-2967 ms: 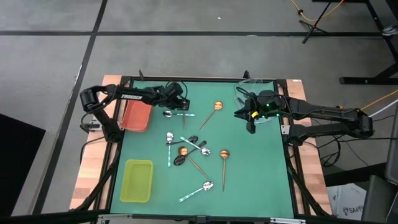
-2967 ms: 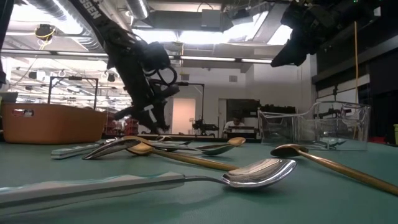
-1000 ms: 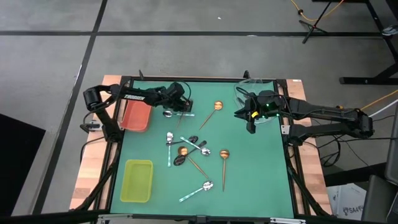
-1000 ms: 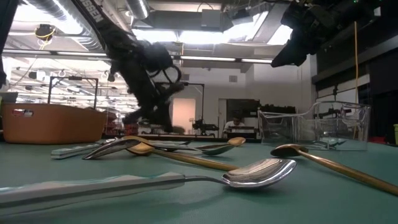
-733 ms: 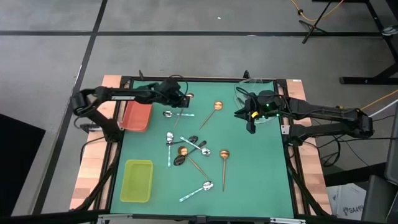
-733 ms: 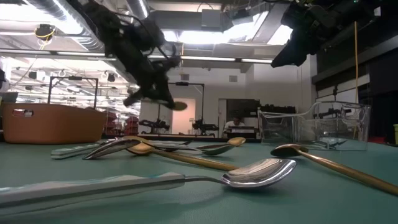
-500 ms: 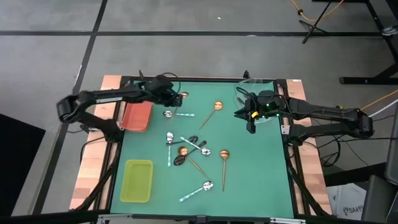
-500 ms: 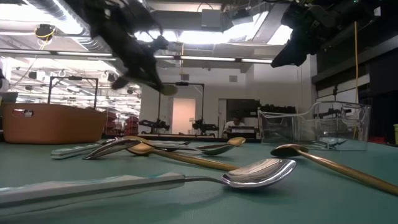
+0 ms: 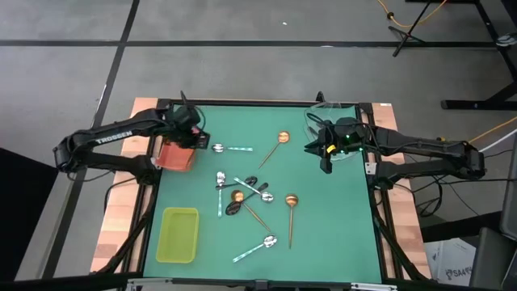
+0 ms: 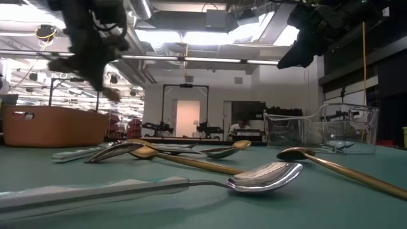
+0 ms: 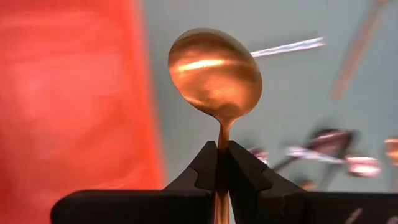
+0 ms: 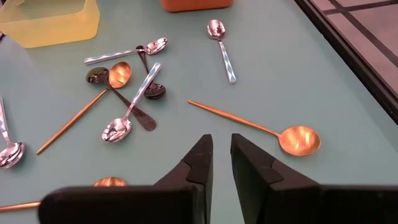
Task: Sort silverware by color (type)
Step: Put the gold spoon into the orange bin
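My left gripper (image 11: 222, 163) is shut on a copper spoon (image 11: 214, 70) and hangs over the right rim of the red tray (image 9: 171, 152); in the low view it is a blurred shape (image 10: 95, 57). Other silverware lies flat on the green mat: a mint-handled spoon (image 9: 230, 148), a copper spoon (image 9: 279, 141), a mixed heap with dark spoons (image 9: 241, 196), another copper spoon (image 9: 291, 204) and a mint-handled one (image 9: 257, 246). My right gripper (image 12: 221, 155) hangs above the mat's far right (image 9: 325, 164), its fingers a narrow gap apart with nothing between them. My left gripper pinches the copper spoon's thin handle (image 11: 221, 135) just behind the bowl, between its two fingers. The handle runs along the fingers, and the bowl (image 11: 214, 70) sticks out past the tips. The fingers slant steeply down. The spoon is lifted clear, and its handle's far end is hidden behind the fingers.
A yellow-green tray (image 9: 179, 234) stands at the near left and a clear tray (image 9: 335, 113) at the far right, behind my right gripper. Bare mat lies along the right side and the near right corner.
My left gripper has risen from the mat with the copper spoon and swung toward the table's left edge, from beside the far mint-handled spoon to above the red tray's right rim. The spoon is now lifted clear.
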Motion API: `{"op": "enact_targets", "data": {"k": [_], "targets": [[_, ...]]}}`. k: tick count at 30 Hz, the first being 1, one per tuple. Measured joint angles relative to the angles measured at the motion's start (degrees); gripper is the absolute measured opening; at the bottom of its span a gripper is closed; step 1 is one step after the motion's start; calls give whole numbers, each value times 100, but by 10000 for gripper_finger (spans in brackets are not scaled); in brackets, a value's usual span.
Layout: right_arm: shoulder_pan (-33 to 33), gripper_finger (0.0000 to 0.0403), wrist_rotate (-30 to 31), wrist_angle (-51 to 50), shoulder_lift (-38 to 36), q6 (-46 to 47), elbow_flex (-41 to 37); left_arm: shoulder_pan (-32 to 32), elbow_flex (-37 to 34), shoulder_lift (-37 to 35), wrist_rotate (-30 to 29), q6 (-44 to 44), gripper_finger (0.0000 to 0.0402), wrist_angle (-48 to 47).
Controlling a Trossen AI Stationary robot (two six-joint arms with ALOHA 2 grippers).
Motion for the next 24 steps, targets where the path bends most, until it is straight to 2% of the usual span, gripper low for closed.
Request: {"op": "enact_targets", "data": {"k": [5,11,18,24], "targets": [[0,51,0,2,0,0,0,0,-2,-1,-635,15,14,-901],[0,51,0,2,0,0,0,20,0,6,-1364,19,14,-1214],[0,51,0,2,0,0,0,230,-41,165,-1545,392,14,-1169],[0,51,0,2,0,0,0,468,-317,419,-1450,691,14,-979]]}}
